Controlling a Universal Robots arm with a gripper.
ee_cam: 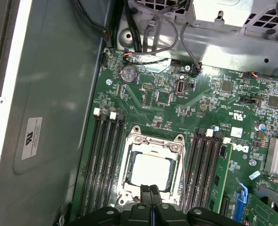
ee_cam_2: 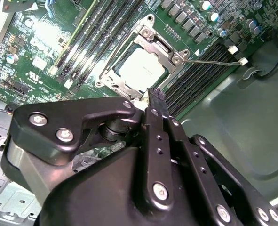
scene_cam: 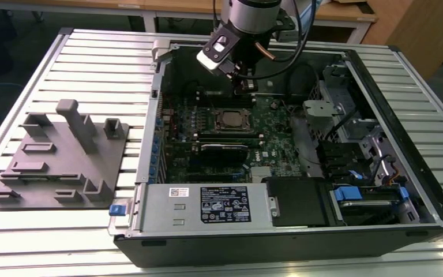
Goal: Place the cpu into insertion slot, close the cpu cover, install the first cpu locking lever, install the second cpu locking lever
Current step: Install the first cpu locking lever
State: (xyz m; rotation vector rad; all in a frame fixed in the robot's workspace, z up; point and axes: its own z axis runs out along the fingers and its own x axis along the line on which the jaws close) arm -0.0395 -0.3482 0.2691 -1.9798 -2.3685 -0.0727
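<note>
Hovering upper-middle in the exterior view, my gripper (scene_cam: 244,86) is pinched closed, empty. The cpu (scene_cam: 232,120) sits mid-frame in the slot (ee_cam: 128,172), cover (ee_cam: 153,140) seemingly down; I'd push the lever (ee_cam_2: 214,61) squarely, off the cpu.

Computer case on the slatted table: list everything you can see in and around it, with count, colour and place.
computer case: one, black, open on the table
table: one, silver slats, beneath the case
fixture block: one, grey, at the exterior view's left of the case
circuit board: one, green, on the case floor
insertion slot: one, dark, mid-board
cpu: one, pale silver, in the slot
cpu cover: one, silver frame, lying over the cpu
gripper: one, black, shut, over the slot's edge
</note>
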